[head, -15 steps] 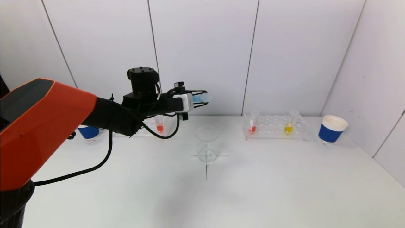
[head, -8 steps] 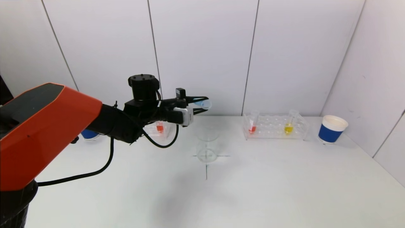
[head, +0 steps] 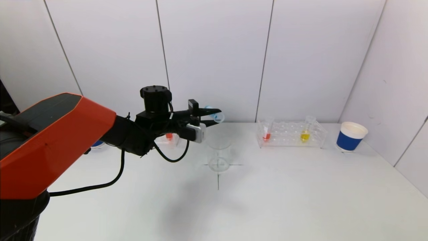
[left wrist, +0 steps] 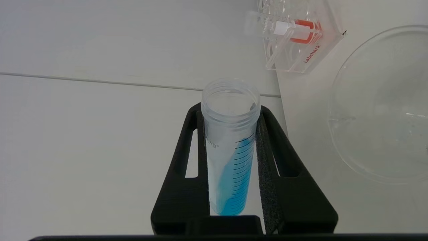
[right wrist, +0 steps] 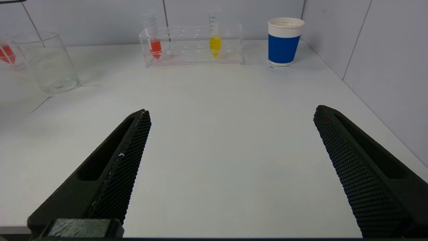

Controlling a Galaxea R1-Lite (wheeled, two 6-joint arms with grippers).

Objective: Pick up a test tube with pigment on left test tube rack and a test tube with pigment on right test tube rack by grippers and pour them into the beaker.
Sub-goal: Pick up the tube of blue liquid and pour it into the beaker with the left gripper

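My left gripper (head: 216, 116) is shut on a clear test tube with blue pigment (head: 211, 113), held nearly level a little above the rim of the empty glass beaker (head: 219, 155). In the left wrist view the gripper (left wrist: 230, 107) clamps the tube (left wrist: 230, 147) and the blue liquid lies along one side, short of the mouth. The beaker (left wrist: 384, 107) is beside it. The left rack is mostly hidden behind my arm; a red tube (head: 169, 136) shows there. The right rack (head: 291, 135) holds a red tube (head: 266, 134) and a yellow tube (head: 305, 134). My right gripper (right wrist: 233, 111) hangs open over the table.
A blue paper cup (head: 351, 136) stands right of the right rack, and another blue cup (head: 97, 144) peeks out behind my left arm. A black cross is marked on the white table (head: 284, 201) under the beaker. Walls close the back and right.
My left arm has come down and the gripper has rolled, tipping the blue tube from higher up to nearly level above the beaker. The right gripper is as before.
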